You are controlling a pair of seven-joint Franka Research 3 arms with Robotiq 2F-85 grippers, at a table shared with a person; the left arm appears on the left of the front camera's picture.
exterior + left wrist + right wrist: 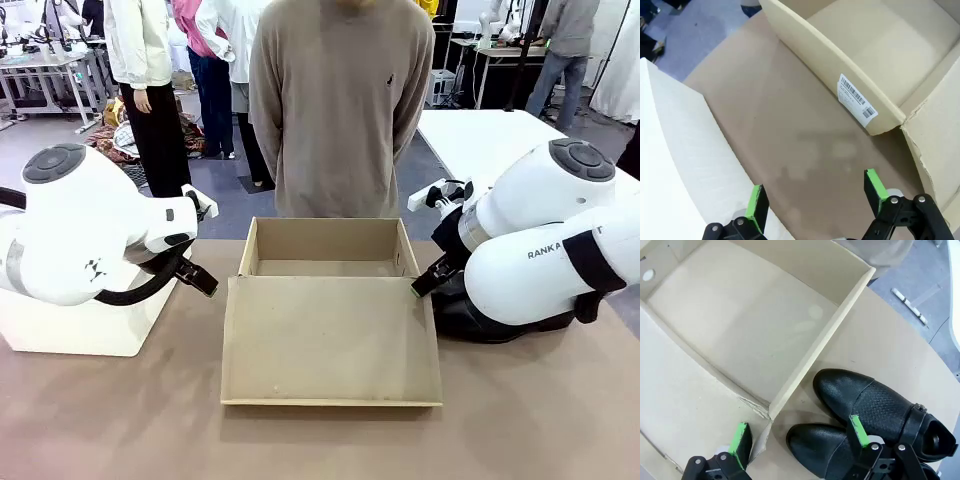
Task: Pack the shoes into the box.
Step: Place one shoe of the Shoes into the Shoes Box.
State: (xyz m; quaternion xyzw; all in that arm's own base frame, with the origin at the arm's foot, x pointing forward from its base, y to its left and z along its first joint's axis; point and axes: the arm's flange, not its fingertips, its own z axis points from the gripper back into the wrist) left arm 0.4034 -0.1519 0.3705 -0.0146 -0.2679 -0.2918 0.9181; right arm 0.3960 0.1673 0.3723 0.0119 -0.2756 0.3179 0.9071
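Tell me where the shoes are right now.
In the right wrist view the shoes lie side by side on the table, just outside the right wall of the box, below the open right tool.

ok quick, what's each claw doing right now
Left claw: open, empty, over the table beside the box.
Right claw: open, empty, over the shoes by the box corner.
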